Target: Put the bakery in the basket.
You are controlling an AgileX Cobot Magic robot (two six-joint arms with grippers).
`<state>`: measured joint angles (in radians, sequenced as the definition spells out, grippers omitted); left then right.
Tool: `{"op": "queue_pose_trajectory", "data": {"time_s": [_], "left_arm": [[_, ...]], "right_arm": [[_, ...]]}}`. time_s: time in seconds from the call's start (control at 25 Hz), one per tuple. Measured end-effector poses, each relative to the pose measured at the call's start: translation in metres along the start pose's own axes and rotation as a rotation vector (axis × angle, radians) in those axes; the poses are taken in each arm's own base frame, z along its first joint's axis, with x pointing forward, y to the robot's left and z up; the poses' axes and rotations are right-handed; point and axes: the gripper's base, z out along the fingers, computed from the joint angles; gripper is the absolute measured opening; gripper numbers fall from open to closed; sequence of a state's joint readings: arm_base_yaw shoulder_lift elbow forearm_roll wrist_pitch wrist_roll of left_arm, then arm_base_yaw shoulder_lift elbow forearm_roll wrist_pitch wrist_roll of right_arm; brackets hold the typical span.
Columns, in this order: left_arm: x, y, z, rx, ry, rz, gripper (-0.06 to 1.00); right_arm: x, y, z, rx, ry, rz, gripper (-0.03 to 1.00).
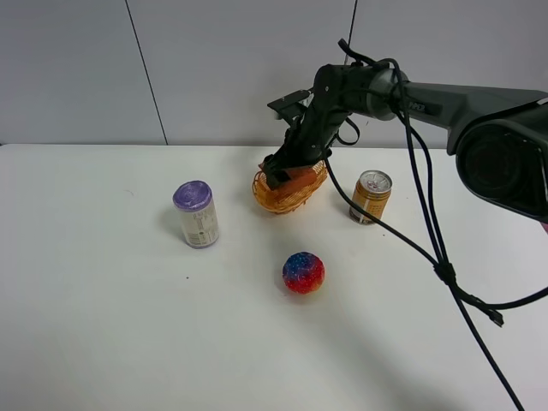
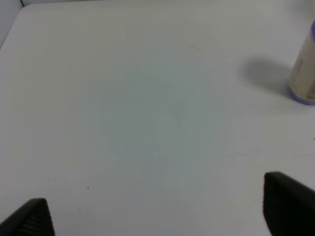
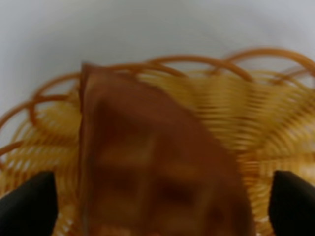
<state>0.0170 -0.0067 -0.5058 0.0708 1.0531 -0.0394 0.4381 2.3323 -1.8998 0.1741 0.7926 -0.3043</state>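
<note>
Orange-brown gridded waffle wedge point(image 3: 147, 147) sits in the yellow-orange wicker basket point(image 1: 278, 199), upper centre, inside the wide-open, empty right claw point(image 3: 160, 206); placing looks done, next a straight lift clear.

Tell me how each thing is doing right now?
bakery: leaning in the basket, ungripped
basket: upright, holds the bakery
right gripper: open over the basket
left gripper: open, empty
purple-lidded can: upright
gold can: upright
ball: lying free
</note>
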Motion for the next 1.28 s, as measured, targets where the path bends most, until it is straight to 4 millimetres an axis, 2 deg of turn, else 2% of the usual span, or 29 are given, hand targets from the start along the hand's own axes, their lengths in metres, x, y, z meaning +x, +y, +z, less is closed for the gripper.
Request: {"op": "queue_pose_trajectory", "data": {"time_s": [0.2,0.28,0.36,0.44,0.6,0.8,0.96,1.08,1.16,1.28], "left_arm": [[0.0,0.0,0.0,0.0,0.0,0.0,0.84],[0.0,0.0,0.0,0.0,0.0,0.0,0.84],[0.0,0.0,0.0,0.0,0.0,0.0,0.84],[0.0,0.0,0.0,0.0,0.0,0.0,0.84],[0.0,0.0,0.0,0.0,0.0,0.0,0.84],[0.0,0.0,0.0,0.0,0.0,0.0,0.84],[0.0,0.0,0.0,0.0,0.0,0.0,0.84],[0.0,0.0,0.0,0.0,0.0,0.0,0.84],[0.0,0.0,0.0,0.0,0.0,0.0,0.84],[0.0,0.0,0.0,0.0,0.0,0.0,0.84]], "right_arm": [[-0.005,-0.003,-0.008,0.036,-0.034,0.028,0.91],[-0.008,-0.002,-0.018,0.036,-0.039,0.028,0.91],[-0.014,0.001,-0.036,0.039,-0.068,0.022,0.91],[-0.022,0.005,-0.062,0.047,-0.121,0.007,0.92],[-0.037,0.015,-0.135,0.084,-0.263,-0.031,0.92],[-0.038,0.019,-0.225,0.136,-0.43,-0.007,0.91],[-0.022,0.012,-0.289,0.2,-0.495,0.02,0.91],[-0.001,0.004,-0.328,0.258,-0.529,0.058,0.9],[0.02,-0.002,-0.345,0.287,-0.529,0.095,0.9],[0.065,-0.014,-0.37,0.343,-0.529,0.188,0.9]]}}
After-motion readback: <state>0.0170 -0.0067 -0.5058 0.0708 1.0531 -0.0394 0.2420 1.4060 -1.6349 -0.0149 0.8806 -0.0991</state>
